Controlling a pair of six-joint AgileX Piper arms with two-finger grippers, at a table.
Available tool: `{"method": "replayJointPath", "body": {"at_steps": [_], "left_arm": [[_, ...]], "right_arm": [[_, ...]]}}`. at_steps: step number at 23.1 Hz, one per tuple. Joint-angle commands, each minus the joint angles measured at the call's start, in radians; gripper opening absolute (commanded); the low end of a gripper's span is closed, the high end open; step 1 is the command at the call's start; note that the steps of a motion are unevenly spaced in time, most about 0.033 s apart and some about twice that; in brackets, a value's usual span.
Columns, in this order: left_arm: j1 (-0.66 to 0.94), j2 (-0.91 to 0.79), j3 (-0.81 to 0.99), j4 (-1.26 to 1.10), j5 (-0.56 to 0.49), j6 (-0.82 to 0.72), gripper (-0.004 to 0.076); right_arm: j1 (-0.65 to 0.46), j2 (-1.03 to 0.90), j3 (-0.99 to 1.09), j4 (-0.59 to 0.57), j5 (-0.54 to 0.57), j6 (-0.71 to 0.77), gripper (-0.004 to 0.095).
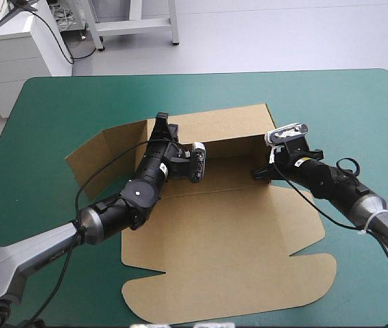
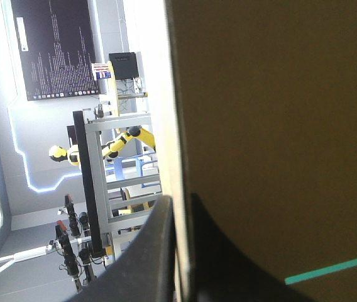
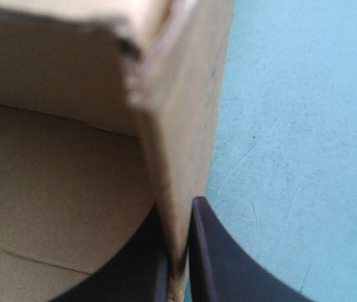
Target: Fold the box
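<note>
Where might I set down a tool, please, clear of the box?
The teal-green cover is bare along the far edge beyond the box and toward the far right corner. The middle is crowded: left gripper and right gripper grip raised walls.

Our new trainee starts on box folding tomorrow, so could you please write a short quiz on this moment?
1. True or false: the lid panel of the box lies flat on the teal-green cover.
2. What are the right jaws shut on? A the lid panel; B a raised side wall; C nothing.
3. Fill in: the left jaws are shut on the ___.
Key: 1 true; 2 B; 3 box.
</note>
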Motion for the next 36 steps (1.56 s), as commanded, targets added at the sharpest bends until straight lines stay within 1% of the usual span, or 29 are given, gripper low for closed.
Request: {"method": "replayJointPath", "body": {"at_steps": [1,4,7,8,10,11,12,13,15,16,18,19,20,22,23,24,27,30,36], "left_arm": [[-0.004,-0.022,-0.010,-0.021,-0.031,-0.006,-0.0008],[-0.004,-0.022,-0.010,-0.021,-0.036,-0.006,0.0012],[-0.004,-0.022,-0.010,-0.027,-0.058,-0.026,0.0100],[-0.004,-0.022,-0.010,-0.027,-0.075,-0.033,0.0160],[-0.004,-0.022,-0.010,-0.027,-0.090,-0.046,0.0251],[-0.004,-0.022,-0.010,-0.027,-0.095,-0.062,0.0322],[-0.004,-0.022,-0.010,-0.027,-0.095,-0.066,0.0370],[-0.004,-0.022,-0.010,-0.025,-0.095,-0.066,0.0468],[-0.006,-0.022,-0.010,-0.022,-0.093,-0.066,0.0514],[-0.010,-0.022,-0.010,-0.022,-0.093,-0.066,0.0514],[-0.040,-0.022,-0.010,-0.022,-0.056,-0.066,0.0514],[-0.071,-0.022,-0.010,-0.022,-0.005,-0.066,0.0514],[-0.085,-0.022,-0.010,-0.022,0.023,-0.066,0.0514],[-0.154,-0.022,-0.010,-0.022,0.154,-0.066,0.0514],[-0.171,-0.022,-0.010,-0.022,0.188,-0.066,0.0514],[-0.193,-0.022,-0.010,-0.022,0.244,-0.066,0.0514],[-0.251,-0.023,-0.010,-0.022,0.351,-0.066,0.0510],[-0.289,-0.027,-0.010,-0.022,0.388,-0.066,0.0510],[-0.367,-0.027,-0.010,-0.022,0.449,-0.066,0.0510]], "right_arm": [[0.001,-0.039,-0.033,0.014,-0.072,-0.006,-0.0014],[0.001,-0.039,-0.033,0.014,-0.072,-0.006,-0.0014],[0.001,-0.039,-0.033,0.014,-0.075,-0.006,-0.0014],[0.001,-0.039,-0.033,0.014,-0.074,-0.006,-0.0014],[0.001,-0.039,-0.033,0.014,-0.074,-0.006,-0.0014],[0.001,-0.039,-0.033,0.014,-0.074,-0.006,-0.0014],[0.001,-0.039,-0.033,0.014,-0.076,-0.006,-0.0014],[0.001,-0.039,-0.033,0.014,-0.076,-0.006,-0.0014],[0.001,-0.039,-0.033,0.014,-0.086,-0.006,-0.0013],[0.001,-0.039,-0.033,0.014,-0.096,-0.006,-0.0013],[0.001,-0.039,-0.033,0.014,-0.137,-0.006,-0.0013],[0.001,-0.039,-0.040,0.014,-0.150,-0.006,-0.0013],[0.001,-0.037,-0.042,0.014,-0.156,-0.006,-0.0013],[0.001,-0.037,-0.063,0.014,-0.197,-0.006,-0.0013],[-0.001,-0.037,-0.071,0.014,-0.201,-0.006,-0.0013],[-0.006,-0.032,-0.087,0.014,-0.201,-0.006,-0.0013],[-0.035,-0.004,-0.136,0.014,-0.159,0.017,-0.0013],[-0.056,0.022,-0.171,0.014,-0.112,0.018,-0.0012],[-0.072,0.074,-0.227,0.014,-0.089,0.024,-0.0011]]}}
